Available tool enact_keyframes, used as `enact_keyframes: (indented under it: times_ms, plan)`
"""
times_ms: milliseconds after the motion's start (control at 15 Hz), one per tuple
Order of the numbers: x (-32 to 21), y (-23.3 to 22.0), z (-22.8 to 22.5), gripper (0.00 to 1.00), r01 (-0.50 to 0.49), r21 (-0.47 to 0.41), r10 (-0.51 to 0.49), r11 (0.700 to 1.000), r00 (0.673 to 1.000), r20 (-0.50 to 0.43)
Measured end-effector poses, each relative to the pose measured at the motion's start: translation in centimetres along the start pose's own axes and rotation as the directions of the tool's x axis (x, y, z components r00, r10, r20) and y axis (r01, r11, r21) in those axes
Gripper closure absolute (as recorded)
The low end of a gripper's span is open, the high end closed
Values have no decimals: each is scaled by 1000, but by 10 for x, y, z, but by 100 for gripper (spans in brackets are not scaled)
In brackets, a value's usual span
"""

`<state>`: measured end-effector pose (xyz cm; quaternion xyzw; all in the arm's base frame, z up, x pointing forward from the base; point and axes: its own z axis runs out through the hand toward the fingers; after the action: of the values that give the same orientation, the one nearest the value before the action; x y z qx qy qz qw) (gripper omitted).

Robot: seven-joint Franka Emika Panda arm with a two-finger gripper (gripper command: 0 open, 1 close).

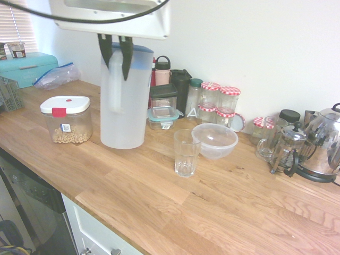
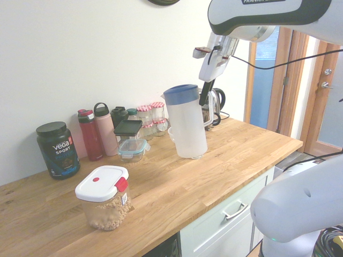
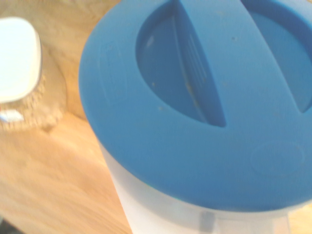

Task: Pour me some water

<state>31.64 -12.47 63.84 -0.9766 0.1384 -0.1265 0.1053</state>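
Held upright above the wooden counter, the frosted jug wears its blue lid, and no water line can be made out through its cloudy wall. The gripper hangs just above the jug's handle side, its two dark fingers pointing down and closed on the jug by its handle; in the second exterior view they sit beside the lid's far rim. The wrist view looks almost straight down on the lid, filling most of the picture, with the cereal box a blur at one side.

In the first exterior view, an empty glass stands near the jug's right side, closer to the counter's front edge, and a clear bowl sits just beyond it, touching or nearly so. Left of the jug is a cereal box with a white lid and red tab. Behind the jug, along the wall, stand bottles, a stack of tubs and jars with red checked lids. Far right are a mug, a French press and a steel kettle. A dark protein canister stands at the left end in the second exterior view
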Motion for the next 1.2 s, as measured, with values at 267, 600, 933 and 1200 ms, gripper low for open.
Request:
enact_keyframes:
  times_ms: [267, 600, 933, 1200]
  plan:
    - [21, 45, -25, 100, 102, 37, -102, 994, 995, 9]
    - [64, 103, -18, 100, 209, 39, -211, 977, 977, 44]
    - [93, 160, -28, 100, 277, 5, -277, 961, 958, 72]
    - [105, 179, -26, 100, 357, -45, -350, 933, 930, 113]
